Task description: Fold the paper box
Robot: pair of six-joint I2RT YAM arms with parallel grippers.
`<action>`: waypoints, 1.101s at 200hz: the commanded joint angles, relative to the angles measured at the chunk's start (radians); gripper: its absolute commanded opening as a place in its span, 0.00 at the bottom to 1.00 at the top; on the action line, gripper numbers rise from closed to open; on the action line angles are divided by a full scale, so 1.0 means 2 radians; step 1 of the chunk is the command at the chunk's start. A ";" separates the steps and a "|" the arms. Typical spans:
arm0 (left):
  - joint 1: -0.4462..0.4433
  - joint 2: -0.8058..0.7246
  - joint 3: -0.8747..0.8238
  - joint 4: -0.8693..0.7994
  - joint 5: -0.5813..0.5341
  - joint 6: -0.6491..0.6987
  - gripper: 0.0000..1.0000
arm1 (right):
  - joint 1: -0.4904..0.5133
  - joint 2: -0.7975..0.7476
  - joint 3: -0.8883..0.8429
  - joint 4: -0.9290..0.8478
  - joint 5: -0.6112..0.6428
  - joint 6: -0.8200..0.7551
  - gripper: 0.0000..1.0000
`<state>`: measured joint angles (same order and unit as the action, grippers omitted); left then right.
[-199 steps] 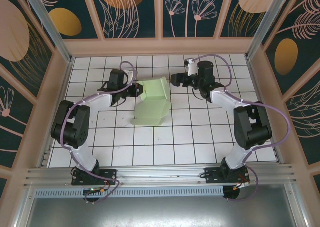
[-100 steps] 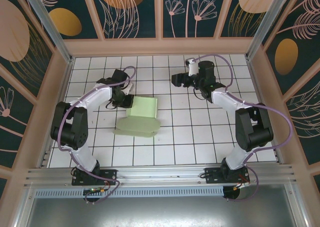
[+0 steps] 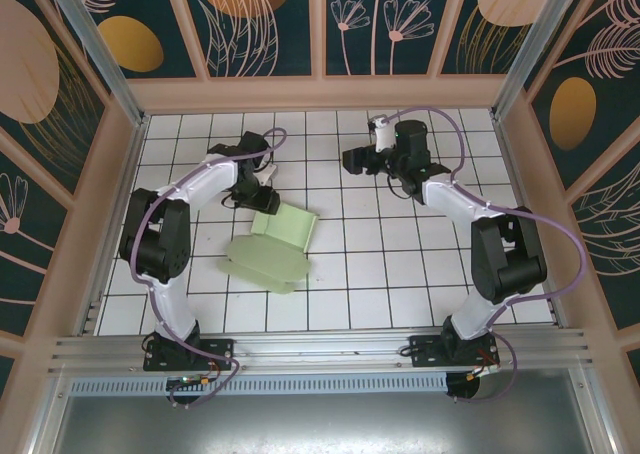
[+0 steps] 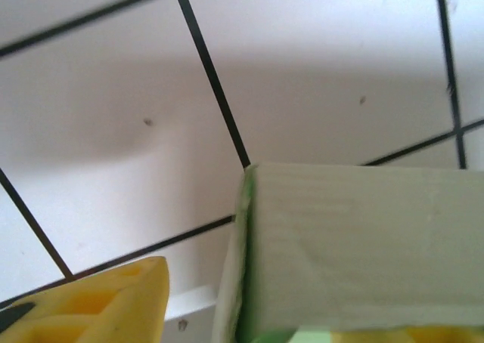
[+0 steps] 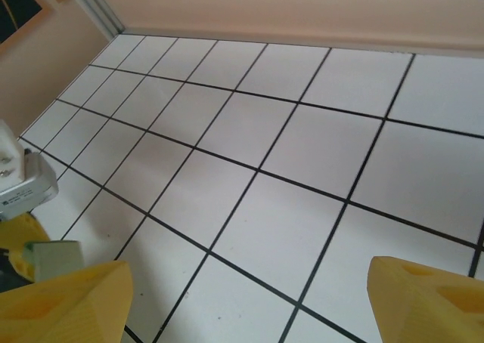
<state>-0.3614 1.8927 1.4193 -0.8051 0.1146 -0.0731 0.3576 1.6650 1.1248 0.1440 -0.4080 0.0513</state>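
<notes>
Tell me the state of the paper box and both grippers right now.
paper box: partly folded, lying on the table, far panel raised.
left gripper: open, box edge between its fingers.
right gripper: open, holding nothing.

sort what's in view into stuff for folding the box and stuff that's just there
For the job:
paper box, lying on the table
left gripper, at the box's far left corner
right gripper, open, apart from the box

Just there:
tiled table
patterned walls
</notes>
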 commanded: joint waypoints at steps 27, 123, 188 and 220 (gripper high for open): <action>-0.001 -0.016 -0.010 0.037 -0.007 0.003 0.54 | 0.048 0.028 0.058 -0.035 0.029 -0.049 0.82; 0.000 0.016 -0.030 0.042 -0.026 0.012 0.23 | 0.052 0.035 0.055 -0.024 0.015 -0.033 0.82; 0.000 0.036 0.012 0.012 -0.027 0.021 0.00 | 0.051 0.038 0.049 -0.020 0.009 -0.027 0.82; 0.000 0.037 0.016 -0.017 -0.007 0.037 0.00 | 0.049 0.037 0.048 -0.016 0.005 -0.025 0.82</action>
<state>-0.3611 1.9469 1.4273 -0.7532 0.0711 -0.0364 0.4637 1.7252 1.2259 0.0814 -0.3725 -0.0166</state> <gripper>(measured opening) 0.079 0.823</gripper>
